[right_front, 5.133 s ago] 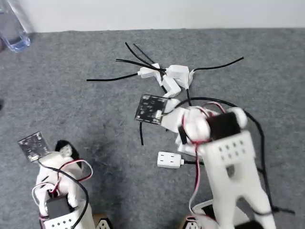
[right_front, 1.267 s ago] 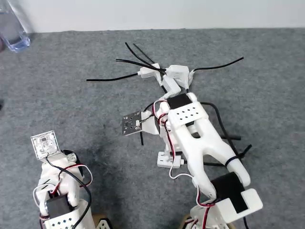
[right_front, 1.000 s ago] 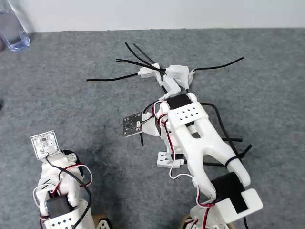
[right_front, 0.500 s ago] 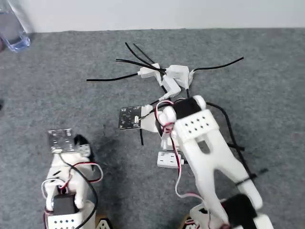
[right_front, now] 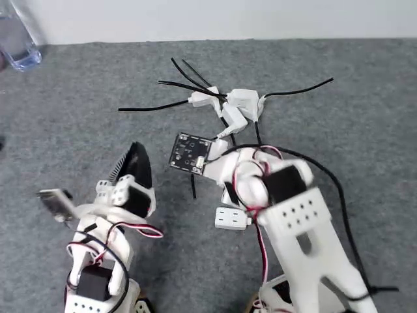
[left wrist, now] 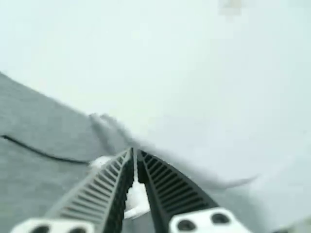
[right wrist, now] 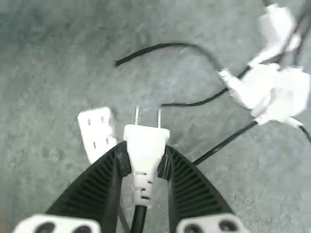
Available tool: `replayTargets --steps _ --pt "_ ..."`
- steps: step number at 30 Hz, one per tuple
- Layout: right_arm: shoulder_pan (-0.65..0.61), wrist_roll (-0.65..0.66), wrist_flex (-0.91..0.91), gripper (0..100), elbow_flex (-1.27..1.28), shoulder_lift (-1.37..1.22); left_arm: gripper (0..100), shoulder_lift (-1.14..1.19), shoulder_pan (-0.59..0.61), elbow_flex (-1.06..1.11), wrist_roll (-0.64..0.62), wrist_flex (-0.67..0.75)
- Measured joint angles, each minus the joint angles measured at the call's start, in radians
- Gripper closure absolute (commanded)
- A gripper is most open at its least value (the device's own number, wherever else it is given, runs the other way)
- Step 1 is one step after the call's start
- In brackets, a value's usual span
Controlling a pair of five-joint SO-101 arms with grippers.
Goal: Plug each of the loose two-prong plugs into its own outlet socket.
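- Fingers (left wrist: 109, 187) of left gripper (left wrist: 135, 154) clenched, empty, lifted off table (right_front: 78, 98); still moving, I judge.
- Outlet socket (right wrist: 97, 131) flat on table, just beside two-prong plug (right wrist: 146, 143).
- Right gripper (right wrist: 144, 158) fingers grasp the two-prong plug by its body, leaving prongs forward and free for me to insert.

Likely a robotics lab bench: a grey felt-covered worktop (right_front: 65, 130) against a plain white wall (right_front: 228, 19), a white printed arm (right_front: 309, 235) trailing bare red wires (right_front: 262, 244), an exposed circuit board (right_front: 189, 154), a clear bottle (right_front: 16, 45) far left.
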State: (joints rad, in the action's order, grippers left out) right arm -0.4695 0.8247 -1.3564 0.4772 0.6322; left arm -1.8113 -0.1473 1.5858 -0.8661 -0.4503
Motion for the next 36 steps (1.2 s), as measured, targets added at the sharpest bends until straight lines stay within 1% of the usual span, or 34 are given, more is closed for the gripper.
replayTargets --steps 3,7,11,16,19,24,30,33,36 --pt "0.0 -0.044 0.058 98.9 0.071 0.075 99 0.0 -0.058 -0.031 -0.057 0.02" --pt "0.0 -0.086 0.14 98.9 0.176 0.17 99 0.0 -0.215 -0.046 -0.066 0.021" --pt "0.003 -0.086 0.192 98.9 0.262 0.269 99 0.0 -0.384 -0.046 -0.068 0.021" --pt "0.038 -0.086 0.245 98.9 0.35 0.41 99 0.0 -0.543 -0.046 -0.068 0.021" --pt "0.037 -0.086 0.247 98.9 0.371 0.483 99 0.0 -0.585 -0.046 -0.069 0.021" --pt "0.031 -0.086 0.241 98.9 0.373 0.523 99 0.0 -0.6 -0.052 -0.069 0.003" --pt "-0.015 -0.095 0.233 98.9 0.373 0.531 99 0.0 -0.632 -0.144 -0.069 -0.164" --pt "-0.048 -0.095 0.18 98.9 0.356 0.532 99 0.0 -0.652 -0.183 -0.069 -0.256" --pt "-0.08 -0.095 0.12 98.9 0.305 0.534 99 0.0 -0.671 -0.19 -0.069 -0.304"
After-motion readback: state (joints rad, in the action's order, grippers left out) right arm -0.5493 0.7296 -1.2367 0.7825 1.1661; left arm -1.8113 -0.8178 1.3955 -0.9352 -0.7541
